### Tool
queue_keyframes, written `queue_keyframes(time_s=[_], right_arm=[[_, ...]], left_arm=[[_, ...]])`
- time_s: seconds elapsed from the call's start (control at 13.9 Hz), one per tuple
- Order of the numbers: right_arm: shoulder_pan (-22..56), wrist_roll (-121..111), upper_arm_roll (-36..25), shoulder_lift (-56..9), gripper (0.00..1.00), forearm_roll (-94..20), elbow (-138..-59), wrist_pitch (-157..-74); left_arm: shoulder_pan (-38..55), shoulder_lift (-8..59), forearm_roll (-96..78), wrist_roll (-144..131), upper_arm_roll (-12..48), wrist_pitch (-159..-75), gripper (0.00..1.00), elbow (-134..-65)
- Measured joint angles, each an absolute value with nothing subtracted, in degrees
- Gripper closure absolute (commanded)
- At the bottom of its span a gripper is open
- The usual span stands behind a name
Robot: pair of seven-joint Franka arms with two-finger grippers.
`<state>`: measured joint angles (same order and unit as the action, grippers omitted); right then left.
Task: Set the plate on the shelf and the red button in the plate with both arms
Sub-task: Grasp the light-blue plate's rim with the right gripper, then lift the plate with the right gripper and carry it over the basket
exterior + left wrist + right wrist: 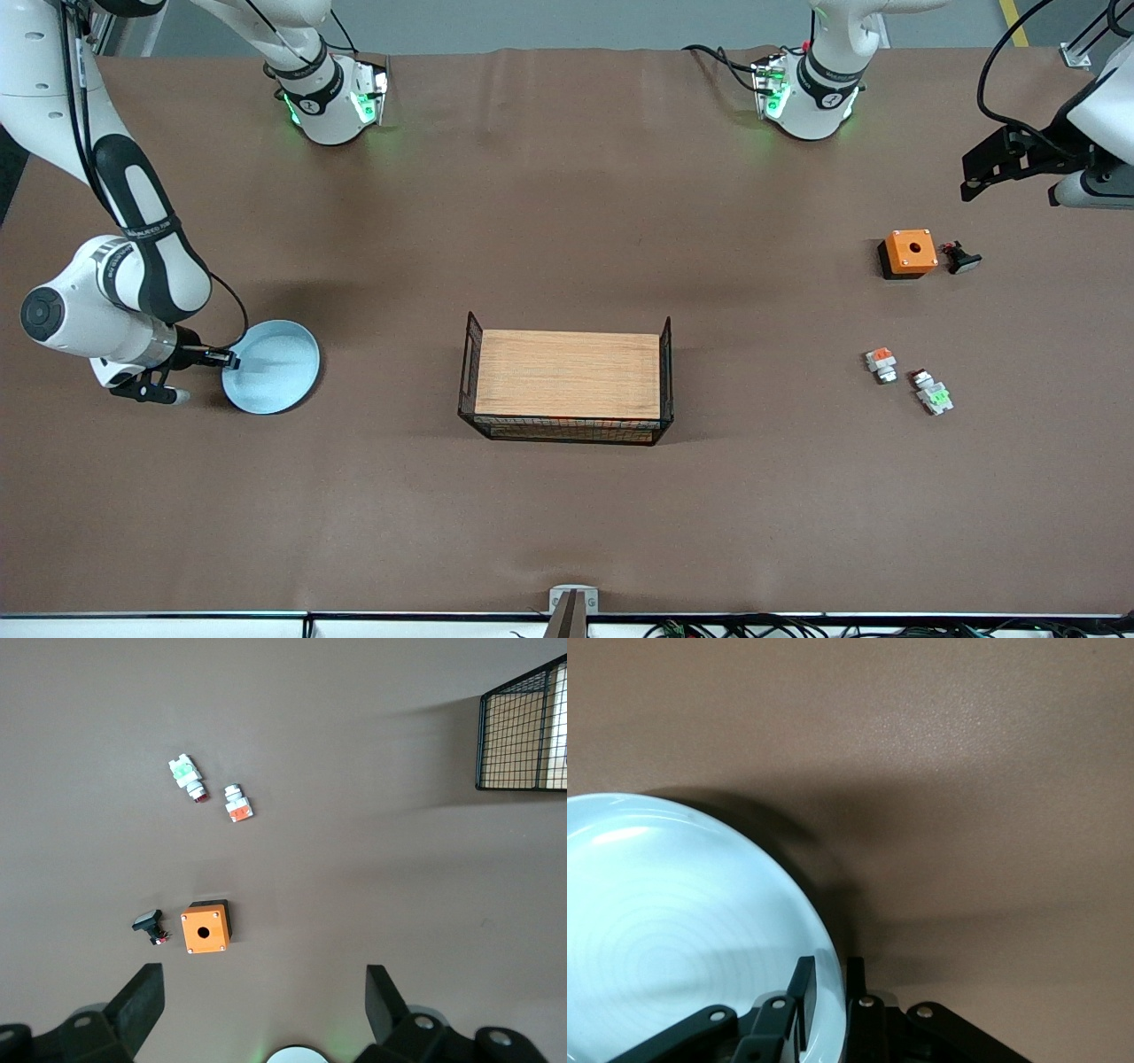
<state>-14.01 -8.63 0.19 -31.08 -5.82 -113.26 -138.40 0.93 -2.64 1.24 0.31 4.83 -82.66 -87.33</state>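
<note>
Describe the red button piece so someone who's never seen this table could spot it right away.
Start at the orange box toward the left arm's end of the table. Two small white pieces lie nearer the front camera than it. The red button is the nearer one, with a green block and dark red cap; its neighbour has an orange-red block.

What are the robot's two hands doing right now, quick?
Left gripper: open, holding nothing, up over the orange box's end of the table.
Right gripper: closing on the rim of the plate.

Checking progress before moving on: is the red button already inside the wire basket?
No, the red button lies on the table, well apart from the wire basket.
</note>
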Motion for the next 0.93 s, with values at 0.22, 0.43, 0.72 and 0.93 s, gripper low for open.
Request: queue_keyframes(time_s=[0.22, 0.43, 0.72, 0.93], right_arm=[[-14.0, -8.7, 0.2, -30.9, 0.96, -5.8, -113.2, -138.2], [-14.0, -8.7, 0.2, -30.7, 0.95, -5.9, -113.1, -138.0], [-14.0, -8.8, 0.2, -29.0, 0.98, -5.9, -112.0, -135.0], [-13.7, -8.8, 0.3, -26.4, 0.98, -5.9, -107.7, -122.0]], left_arm=[[0.9, -2.6, 1.2, 0.3, 4.8, -82.6, 0.0, -87.3], [0.9, -2.6, 1.2, 0.3, 4.8, -82.6, 0.0, -87.3], [0.9, -2.6, 1.2, 0.3, 4.8, -83.2, 0.0, -87.3], [0.9, -2.6, 1.2, 0.3, 4.8, -84.9, 0.0, -87.3]])
